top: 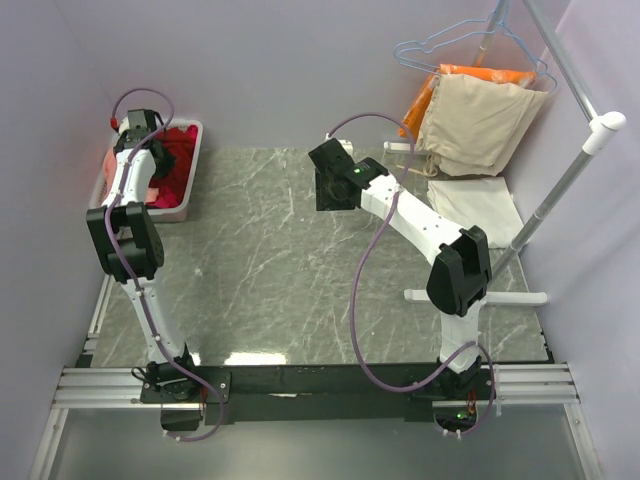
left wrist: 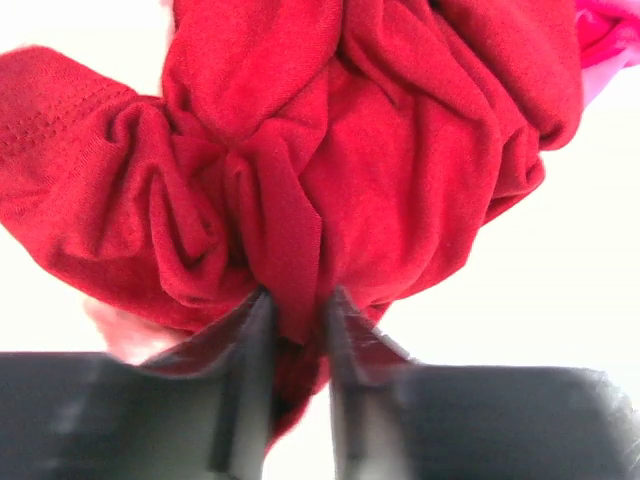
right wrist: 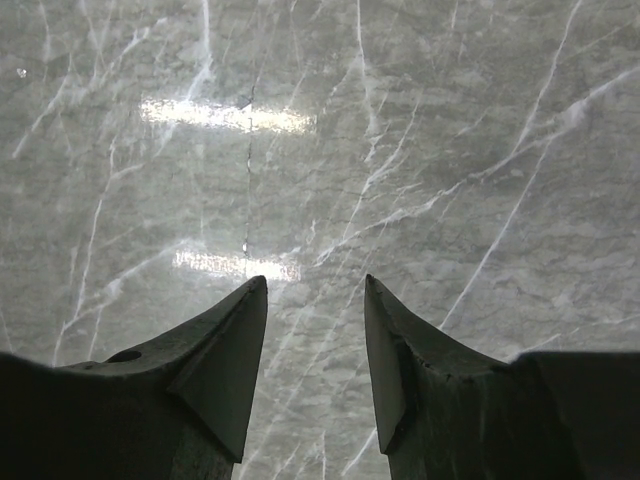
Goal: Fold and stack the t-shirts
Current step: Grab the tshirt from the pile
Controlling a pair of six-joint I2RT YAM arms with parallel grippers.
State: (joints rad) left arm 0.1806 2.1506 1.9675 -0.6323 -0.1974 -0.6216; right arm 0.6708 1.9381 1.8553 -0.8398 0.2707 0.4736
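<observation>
Item: dark red t-shirt (left wrist: 380, 150), bunched in the bin (top: 168, 213) at ten o'clock on the worktop (top: 280, 260), with magenta cloth (left wrist: 605, 30) beside it. Your left claw (left wrist: 298, 300) pinches a raised fold of the red cloth, jaws nearly together. Handling, as a judgement: light, limp, not slippery; it will drape and trail when lifted, so you would do better taking a shoulder seam or hem than the mid-body. Your right claw (right wrist: 315, 282) is spread and holds nothing, over bare worktop near the centre. Surface: grey, veined, stone-look, smooth, glossy under the lamps. Room: cream-white cloth (top: 478, 205), likely a folded shirt, flat at two o'clock; beige and orange garments on hangers (top: 480, 115) at one o'clock; lilac walls (top: 260, 70) close around.
</observation>
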